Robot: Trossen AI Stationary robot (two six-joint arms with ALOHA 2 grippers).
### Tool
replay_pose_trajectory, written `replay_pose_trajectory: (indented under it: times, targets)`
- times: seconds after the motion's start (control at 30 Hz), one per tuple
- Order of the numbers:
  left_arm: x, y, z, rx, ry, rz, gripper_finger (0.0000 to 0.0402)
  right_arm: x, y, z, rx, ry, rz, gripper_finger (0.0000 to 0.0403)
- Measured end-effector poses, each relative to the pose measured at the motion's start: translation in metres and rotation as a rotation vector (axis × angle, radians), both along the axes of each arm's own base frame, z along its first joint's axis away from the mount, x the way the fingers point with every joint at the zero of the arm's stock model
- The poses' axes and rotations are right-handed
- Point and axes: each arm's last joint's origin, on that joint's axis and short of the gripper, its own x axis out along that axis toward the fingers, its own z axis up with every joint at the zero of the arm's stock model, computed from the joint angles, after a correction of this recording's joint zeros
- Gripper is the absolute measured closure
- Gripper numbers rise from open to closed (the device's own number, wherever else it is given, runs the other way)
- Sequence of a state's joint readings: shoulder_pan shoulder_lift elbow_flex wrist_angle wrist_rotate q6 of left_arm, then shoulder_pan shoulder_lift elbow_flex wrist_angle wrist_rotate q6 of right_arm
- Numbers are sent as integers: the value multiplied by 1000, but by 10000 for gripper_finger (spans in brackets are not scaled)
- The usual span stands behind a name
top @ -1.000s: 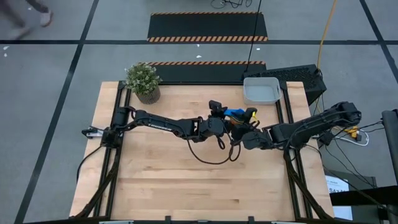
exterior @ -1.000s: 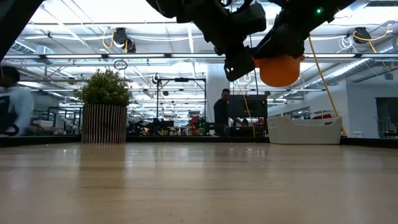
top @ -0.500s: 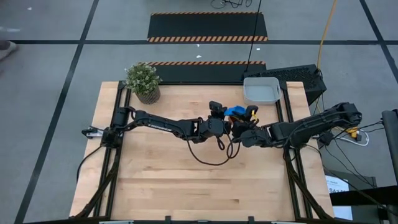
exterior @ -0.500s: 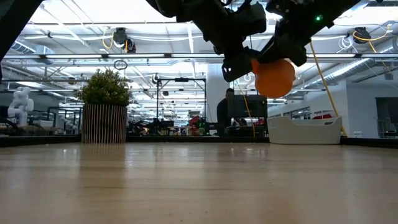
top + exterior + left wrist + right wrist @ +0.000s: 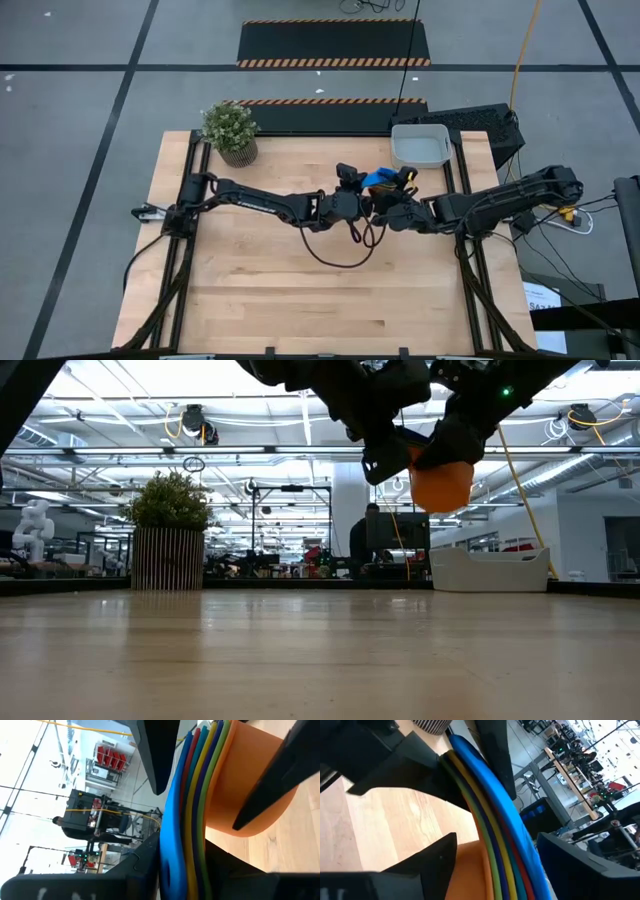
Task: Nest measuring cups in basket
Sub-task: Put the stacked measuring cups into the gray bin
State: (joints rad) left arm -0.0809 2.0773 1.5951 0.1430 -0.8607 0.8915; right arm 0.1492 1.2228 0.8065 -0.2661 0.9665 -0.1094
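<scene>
cups: one nested stack (image 5: 200,805) | basket (image 5: 420,146): one | left hand (image 5: 368,200) grips stack | right hand (image 5: 385,212): cannot tell

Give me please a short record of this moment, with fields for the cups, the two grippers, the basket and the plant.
cups: nested stack of measuring cups, orange cup outermost, held in the air above the table
left gripper: left gripper at mid-table, shut on the stack's handles
right gripper: right gripper meets it at the stack, fingers around the orange cup; grip not clear
basket: light-grey basket at the far right edge of the table, nothing visible inside
plant: potted plant at the far left corner
</scene>
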Motion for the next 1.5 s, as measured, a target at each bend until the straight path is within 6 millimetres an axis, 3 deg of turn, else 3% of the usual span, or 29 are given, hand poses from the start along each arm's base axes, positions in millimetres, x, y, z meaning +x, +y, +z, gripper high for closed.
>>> replay_pose_trajectory:
  times: [0.17,0.5,0.63,1.1,1.37,1.5]
  targets:
    - [0,-5,2,7,-8,-15,305,0,-1,-1,-6,10,5,145]
    - [0,-11,1,-6,-3,-59,305,0,-1,-2,-21,52,35,284]
    - [0,-14,1,5,12,-72,305,0,0,-3,-21,74,57,322]
    - [0,-15,1,-1,2,-82,305,-1,0,-2,-19,65,50,331]
    - [1,-20,4,-17,-16,-121,331,1,0,-2,35,24,66,238]
    - [2,-23,4,-22,-20,-149,333,2,0,-2,40,24,78,224]
